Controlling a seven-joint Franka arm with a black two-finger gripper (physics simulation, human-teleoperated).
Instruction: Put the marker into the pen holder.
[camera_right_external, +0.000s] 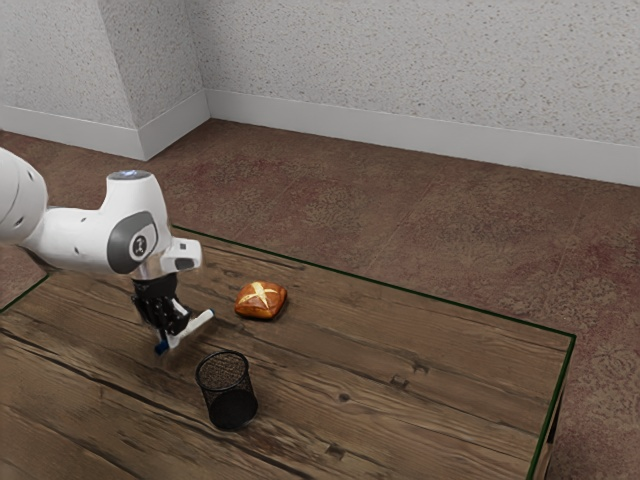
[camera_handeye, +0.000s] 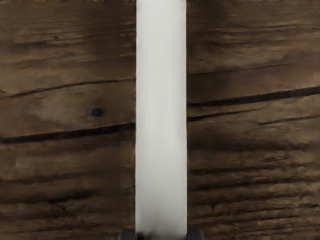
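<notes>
Exterior view has the marker (camera_right_external: 198, 324) outside the pen holder (camera_right_external: 224, 395), slanting sideways with its blue end at eight o'clock. The fingers (camera_handeye: 196, 234) stand only its width apart, closed on its barrel. Carried at that slant, it could bridge the rim and tip the holder; an end knocking the mesh might swivel it in the grip. The black mesh cup stands upright at five o'clock from the marker, the bread (camera_right_external: 260, 300) at two.
</notes>
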